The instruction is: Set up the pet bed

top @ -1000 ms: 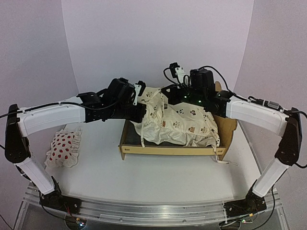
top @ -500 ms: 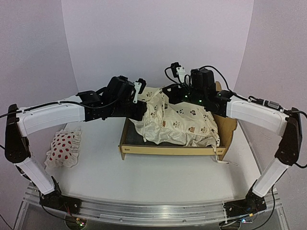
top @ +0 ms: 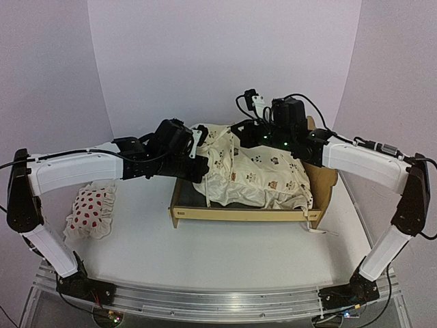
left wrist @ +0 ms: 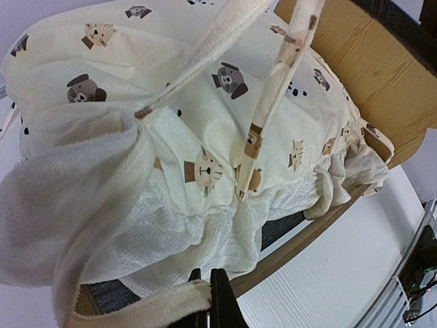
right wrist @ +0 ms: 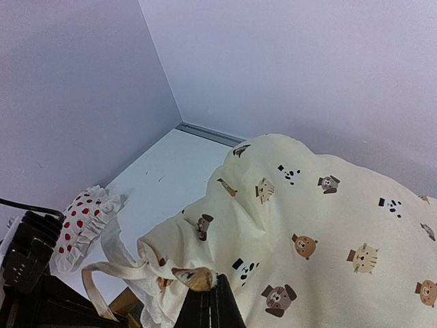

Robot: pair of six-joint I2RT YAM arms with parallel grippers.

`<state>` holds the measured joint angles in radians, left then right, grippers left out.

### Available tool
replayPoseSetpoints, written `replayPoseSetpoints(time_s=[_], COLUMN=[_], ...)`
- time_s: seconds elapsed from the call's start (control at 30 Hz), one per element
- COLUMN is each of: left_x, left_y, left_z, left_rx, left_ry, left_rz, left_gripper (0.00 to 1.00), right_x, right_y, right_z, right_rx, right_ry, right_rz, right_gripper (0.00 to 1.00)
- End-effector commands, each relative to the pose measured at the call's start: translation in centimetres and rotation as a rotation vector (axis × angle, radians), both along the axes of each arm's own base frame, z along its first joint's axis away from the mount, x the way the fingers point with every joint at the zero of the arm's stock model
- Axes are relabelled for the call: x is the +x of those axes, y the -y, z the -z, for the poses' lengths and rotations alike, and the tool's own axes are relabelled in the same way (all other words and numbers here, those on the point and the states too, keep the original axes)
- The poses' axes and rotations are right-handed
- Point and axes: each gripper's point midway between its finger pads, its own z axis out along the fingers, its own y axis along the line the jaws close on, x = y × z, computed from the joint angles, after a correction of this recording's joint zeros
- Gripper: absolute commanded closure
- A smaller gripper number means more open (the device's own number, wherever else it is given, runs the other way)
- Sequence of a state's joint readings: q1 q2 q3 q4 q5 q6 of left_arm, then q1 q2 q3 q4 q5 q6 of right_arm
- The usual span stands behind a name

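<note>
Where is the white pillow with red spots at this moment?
In the top view, the spotted pillow lies on the table at the far left, well apart from the pet bed at the centre.

A cream cushion [top: 256,174] printed with small animal faces sits bunched between the left pincer [left wrist: 216,290] and the right pincer [right wrist: 213,297], each pinching one of its ties, others dangling. A white pillow [top: 91,208] with red spots lies on the white desk [top: 205,253], well left of the left pincer.

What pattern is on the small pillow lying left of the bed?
The pillow is white with red spots; top view.
</note>
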<state>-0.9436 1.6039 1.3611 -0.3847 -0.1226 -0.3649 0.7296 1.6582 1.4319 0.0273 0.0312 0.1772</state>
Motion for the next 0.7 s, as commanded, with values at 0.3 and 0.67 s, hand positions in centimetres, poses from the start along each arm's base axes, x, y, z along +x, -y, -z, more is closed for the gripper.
replayPoseSetpoints(time_s=[0.3, 0.67], left_x=[-0.2, -0.8], left_y=[-1.7, -3.2], left_z=[3.3, 6.8], left_rx=[0.042, 0.088], left_ry=[-0.033, -0.079], left_rz=[-0.068, -0.106], left_gripper=[1.00, 0.92], right_x=[0.8, 0.6], right_y=[-1.6, -3.1], right_z=[0.5, 3.8], right_rx=[0.061, 0.065], right_ry=[-0.057, -0.151], right_rz=[-0.038, -0.092], right_gripper=[1.00, 1.00])
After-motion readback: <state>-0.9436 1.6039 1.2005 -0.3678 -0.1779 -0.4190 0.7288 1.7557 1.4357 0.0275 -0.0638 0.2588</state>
